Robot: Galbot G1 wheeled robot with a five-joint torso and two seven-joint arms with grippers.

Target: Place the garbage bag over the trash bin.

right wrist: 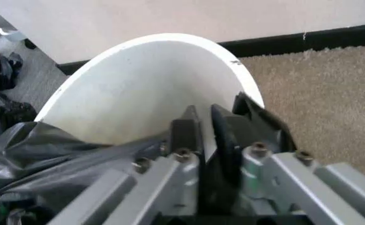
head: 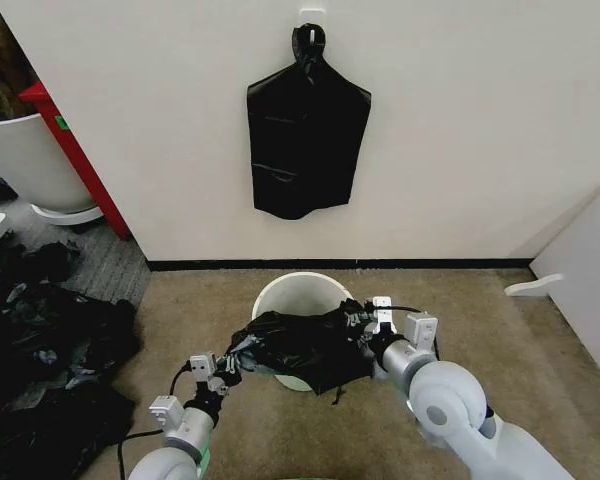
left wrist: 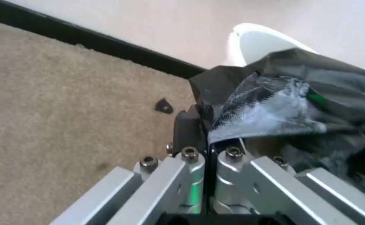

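- The carpet [head: 500, 330] lies bare at centre right of the head view, running back to a black baseboard [head: 400, 264] under the pale wall [head: 480, 120]; a white panel [head: 590, 270] closes off the right edge.
- At the left edge a heap of black bags [head: 40, 350] covers the floor, with a big white tub [head: 30, 160] and a red post [head: 75, 150] above it in the upper left.
- A flat black bag bundle [head: 305, 140] hangs from a hook at upper centre of the wall, well apart from the work below.
- Both arms reach forward from the bottom of the frame, one on each side of the trash bin [head: 298, 290], which stands at lower centre just in front of the baseboard.
- The left gripper [head: 236, 358] is pinched closed on the left edge of the garbage bag [head: 305, 345]; in the left wrist view its fingers [left wrist: 198, 126] meet on the crumpled film [left wrist: 282, 108].
- The right gripper [head: 362, 322] is starting to open at the bag's right edge beside the rim; its fingers [right wrist: 185, 131] sit close together with black film between them.
- The bag stretches between the two grippers across the near half of the bin's mouth, sagging over the front wall.
- The far part of the bin's pale inside [right wrist: 145, 89] is uncovered.
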